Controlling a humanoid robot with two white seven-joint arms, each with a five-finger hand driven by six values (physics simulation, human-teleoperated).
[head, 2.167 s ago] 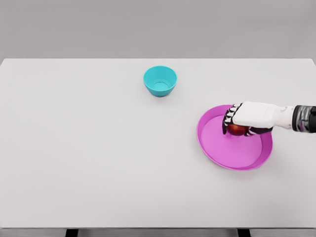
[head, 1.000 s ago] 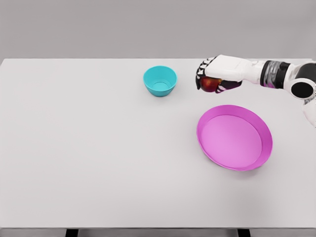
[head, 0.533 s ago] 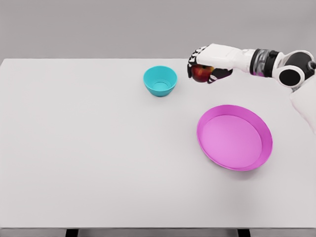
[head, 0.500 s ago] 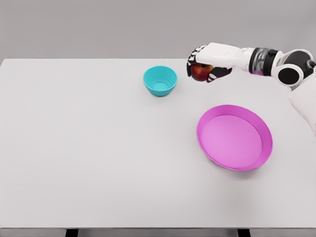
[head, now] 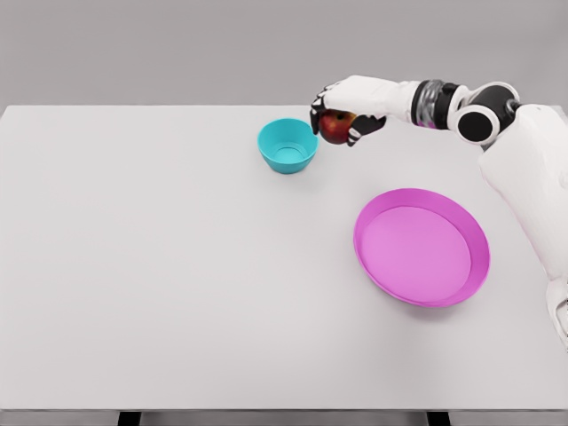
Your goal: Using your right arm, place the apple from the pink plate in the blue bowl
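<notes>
Here's the right hand [head: 342, 108], reaching in from the right edge and stretched far across the back of the white tabletop [head: 177, 266]. Its fingers [head: 318, 106] are wrapped around the red apple [head: 336, 127], with the dark fingertips curling over the apple's left side and the thumb tucked beneath on the right. That's a firm clamp, the fruit held clear off the surface.

Where's the apple in relation to the target? It sits just beside the blue bowl [head: 287, 145], off the bowl's right rim and a touch higher in the view. It isn't over the opening, and from this head-on angle it's hard to say whether the fingertips are actually above the rim or only close to it.

The bowl stands upright near the back middle of the tabletop, its inside showing teal and nothing in it.

Down toward the front right lies the pink plate [head: 422, 246], a wide shallow dish with a raised rim, well apart from both hand and bowl. Its floor is bare.

The white forearm runs back rightward from the wrist, through a dark banded joint, and the upper arm drops along the right edge.
</notes>
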